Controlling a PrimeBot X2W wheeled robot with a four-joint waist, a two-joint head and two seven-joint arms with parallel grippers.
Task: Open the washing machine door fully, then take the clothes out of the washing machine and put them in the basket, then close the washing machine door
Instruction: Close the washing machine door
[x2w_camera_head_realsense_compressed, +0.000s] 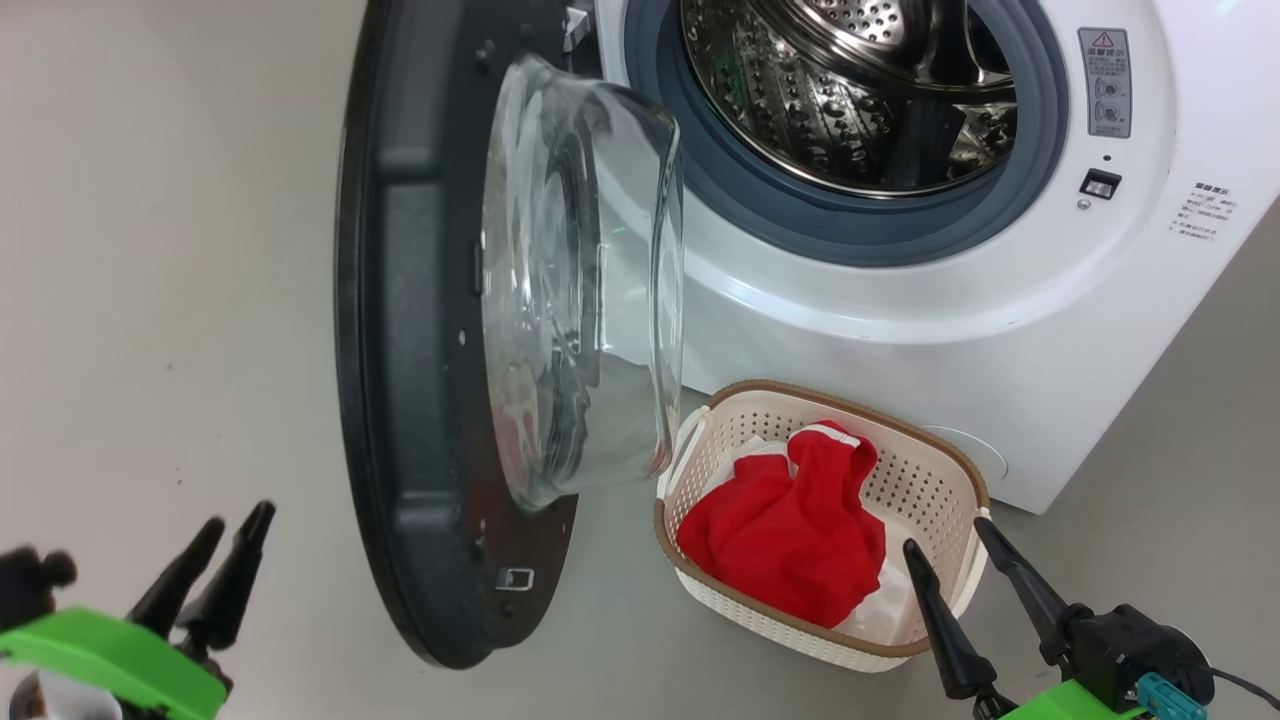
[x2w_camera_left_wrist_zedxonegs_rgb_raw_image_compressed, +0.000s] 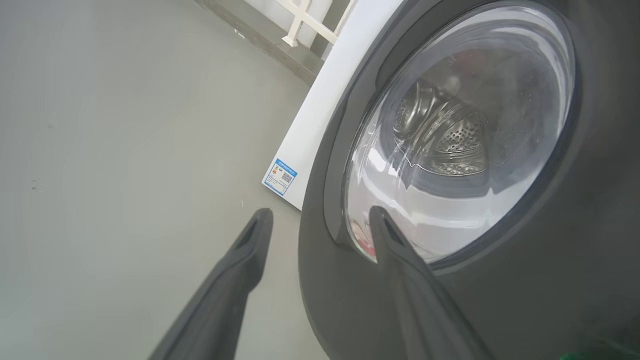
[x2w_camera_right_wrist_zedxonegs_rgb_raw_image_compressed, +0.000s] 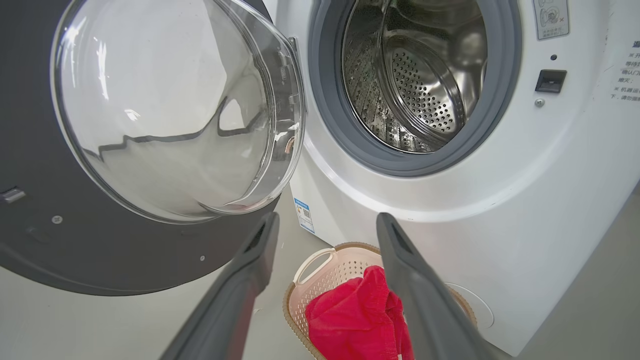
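Clothes (x2w_camera_head_realsense_compressed: 785, 525) lie in the basket (x2w_camera_head_realsense_compressed: 925, 480), on the floor before the washing machine (x2w_camera_head_realsense_compressed: 900, 320). What could spoil the closing?

Washing machine door (x2w_camera_head_realsense_compressed: 400, 400) stands wide. Swung in, it could clip the basket, or the right end effector (x2w_camera_head_realsense_compressed: 944, 533), released and empty by the basket's near rim

And the left end effector (x2w_camera_left_wrist_zedxonegs_rgb_raw_image_compressed: 321, 211)?

Released, empty, by the door's outer face; contact unclear. That dark patch in the drum is perhaps a paddle, and the hinge is cut off

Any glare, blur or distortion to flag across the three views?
Head view: left end effector looks soft; door glass carries pale reflections. Left wrist view: own fingers out of focus, glass hazy. Right wrist view: bright reflections on the glass, drum sharp, lighting even.
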